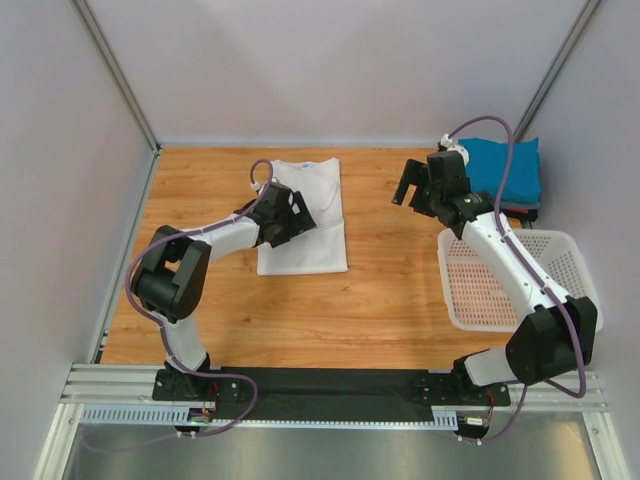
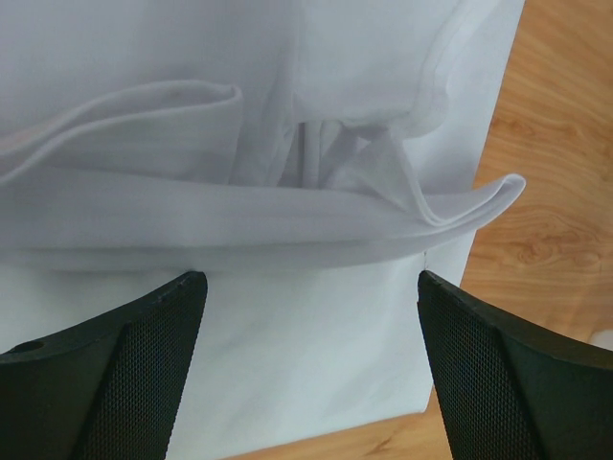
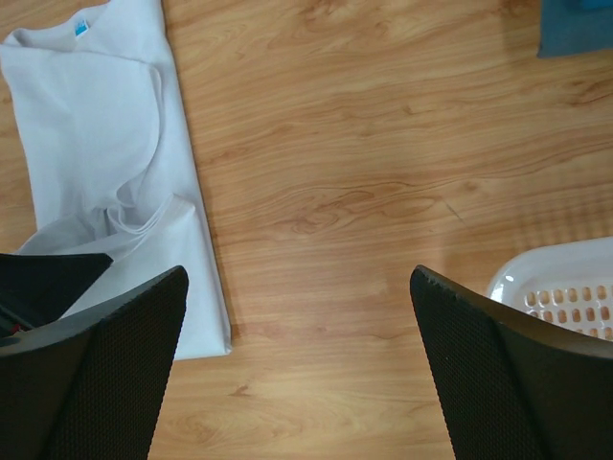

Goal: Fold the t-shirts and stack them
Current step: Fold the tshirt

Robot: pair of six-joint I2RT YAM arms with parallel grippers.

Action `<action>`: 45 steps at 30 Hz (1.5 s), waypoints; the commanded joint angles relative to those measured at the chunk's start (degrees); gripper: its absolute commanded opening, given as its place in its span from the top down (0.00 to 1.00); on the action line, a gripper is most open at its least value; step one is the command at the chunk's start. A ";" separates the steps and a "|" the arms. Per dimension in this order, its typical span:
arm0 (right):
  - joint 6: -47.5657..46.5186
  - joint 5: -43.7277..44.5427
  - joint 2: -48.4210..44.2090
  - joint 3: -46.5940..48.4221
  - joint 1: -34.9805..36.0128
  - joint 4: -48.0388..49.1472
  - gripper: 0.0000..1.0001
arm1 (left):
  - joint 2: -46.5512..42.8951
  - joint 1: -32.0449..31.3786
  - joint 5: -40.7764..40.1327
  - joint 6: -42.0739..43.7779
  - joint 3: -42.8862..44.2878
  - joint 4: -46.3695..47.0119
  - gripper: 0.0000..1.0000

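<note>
On the tabletop [image 1: 390,290] at my left side the white t-shirt [image 1: 318,250] lies half folded, so my left jaws hang spread over its loose fold, probably to grip it, while my right jaws, also spread and empty, stand clear near the teal t-shirt [image 1: 505,168].

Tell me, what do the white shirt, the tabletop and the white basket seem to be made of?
Plain white crew-neck t-shirt: soft matte cloth, likely cotton knit; it creases and has stitched hems. Orange-brown tabletop: wood or wood-look laminate, smooth, with grain lines. White rectangular mesh basket: probably moulded plastic, stiff, with even rows of holes.
</note>
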 commanded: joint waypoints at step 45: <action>9.15 -20.42 15.88 -15.05 15.44 22.28 0.24 | -32.68 11.16 0.48 12.18 -17.05 -8.70 0.09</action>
